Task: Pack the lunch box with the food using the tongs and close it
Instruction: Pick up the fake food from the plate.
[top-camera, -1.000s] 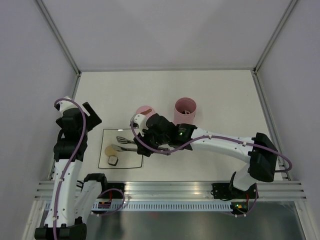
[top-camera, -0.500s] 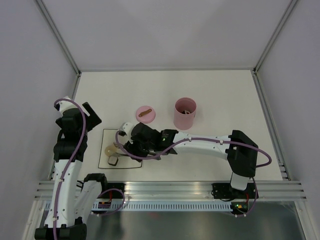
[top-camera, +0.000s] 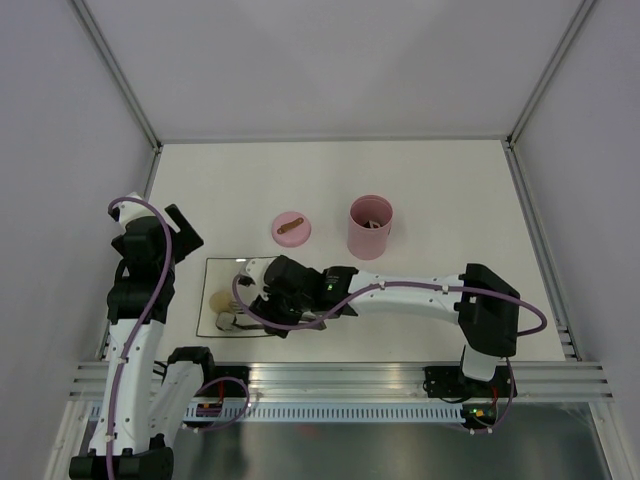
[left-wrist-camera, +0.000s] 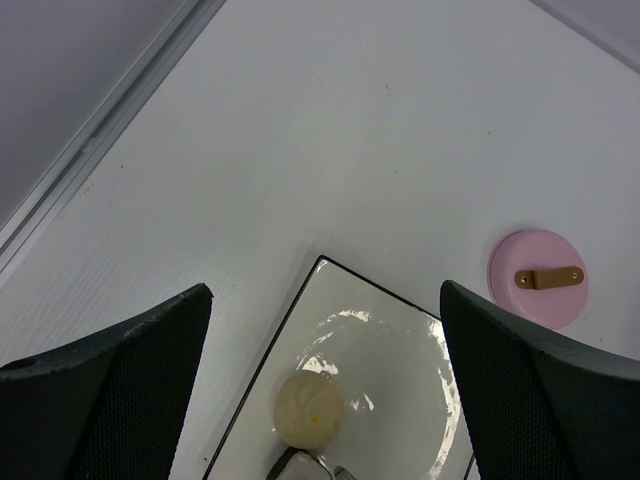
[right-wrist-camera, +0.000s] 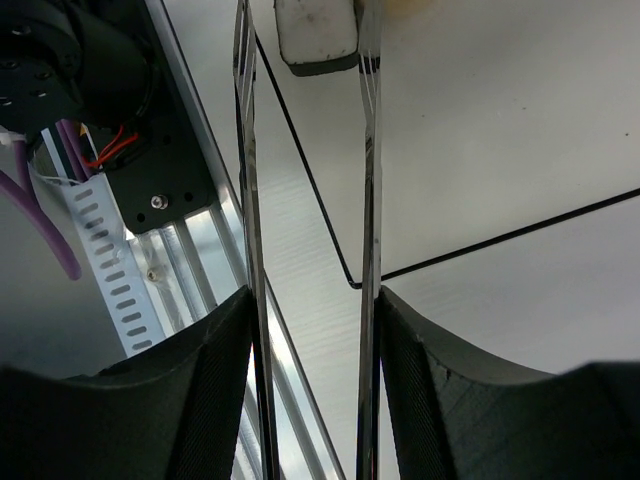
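Observation:
My right gripper (right-wrist-camera: 315, 320) is part open around the silver tongs (right-wrist-camera: 370, 180), one slim arm against each finger. The tongs' tips straddle a white-and-black roll (right-wrist-camera: 316, 35) at the front of the white plate (top-camera: 228, 272). From above, that roll (top-camera: 227, 322) lies just left of the right gripper (top-camera: 258, 302), with a beige ball (top-camera: 220, 300) behind it. The pink lunch box (top-camera: 369, 227) stands open at mid-table, its lid (top-camera: 291, 228) lying flat to its left. My left gripper (left-wrist-camera: 325, 290) hangs open and empty high up to the left of the plate.
The plate's black-rimmed front corner (right-wrist-camera: 352, 280) lies close to the table's near edge and the slotted metal rail (right-wrist-camera: 150, 290). The left arm's base with its cables (right-wrist-camera: 60, 70) sits just beyond the tongs. The lid (left-wrist-camera: 538, 278) shows right of the plate.
The right arm has come down and moved a little toward the near edge. The tongs now straddle the roll and have spread slightly. The left arm has not moved.

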